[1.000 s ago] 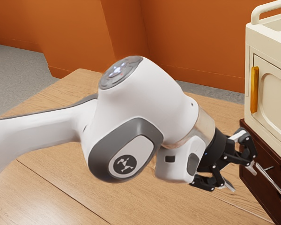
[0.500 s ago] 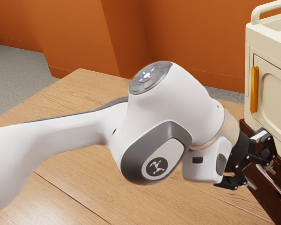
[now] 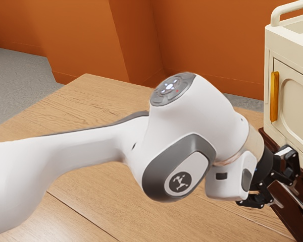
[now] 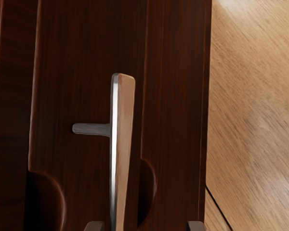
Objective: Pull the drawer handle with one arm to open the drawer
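You have the gripper (image 3: 287,195) jaws released, with the handle (image 4: 123,144) between the drawer front's (image 4: 82,62) long edges and nearer one finger (image 4: 94,226), so lopsided closing risks a weak grip that slips on the pull.

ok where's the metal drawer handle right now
The metal bar handle stands out from the dark wooden drawer front, at the exterior view's right, below the cream cabinet and close by the open gripper.
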Robot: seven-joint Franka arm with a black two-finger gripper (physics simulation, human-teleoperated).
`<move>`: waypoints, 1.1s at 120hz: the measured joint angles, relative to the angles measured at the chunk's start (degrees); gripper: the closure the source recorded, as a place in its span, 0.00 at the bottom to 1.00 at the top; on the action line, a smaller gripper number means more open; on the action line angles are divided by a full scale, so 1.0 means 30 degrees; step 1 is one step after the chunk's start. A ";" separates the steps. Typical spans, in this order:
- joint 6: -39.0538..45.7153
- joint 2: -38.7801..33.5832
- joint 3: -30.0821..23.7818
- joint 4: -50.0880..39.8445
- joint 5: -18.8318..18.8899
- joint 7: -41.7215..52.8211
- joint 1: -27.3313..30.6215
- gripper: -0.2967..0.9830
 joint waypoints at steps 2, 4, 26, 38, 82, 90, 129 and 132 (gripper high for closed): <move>0.0004 0.0020 -0.0005 0.0000 -0.0010 -0.0002 0.0007 0.65; 0.0008 0.0035 -0.0009 0.0000 -0.0019 -0.0004 0.0011 0.65; 0.0027 0.0159 -0.0009 -0.0002 -0.0119 -0.0031 0.0009 0.66; 0.0030 0.0157 -0.0013 -0.0032 -0.0216 -0.0043 0.0018 0.68; -0.0020 -0.0697 -0.0252 -0.0885 -0.0560 -0.0086 -0.0135 0.74; -0.0031 -0.0983 -0.0254 -0.1201 -0.0605 -0.0098 -0.0128 0.75; -0.0043 -0.2138 -0.0251 -0.2599 -0.0660 -0.0174 -0.0096 0.75; -0.0040 -0.2193 -0.0249 -0.2683 -0.0660 -0.0179 -0.0095 0.75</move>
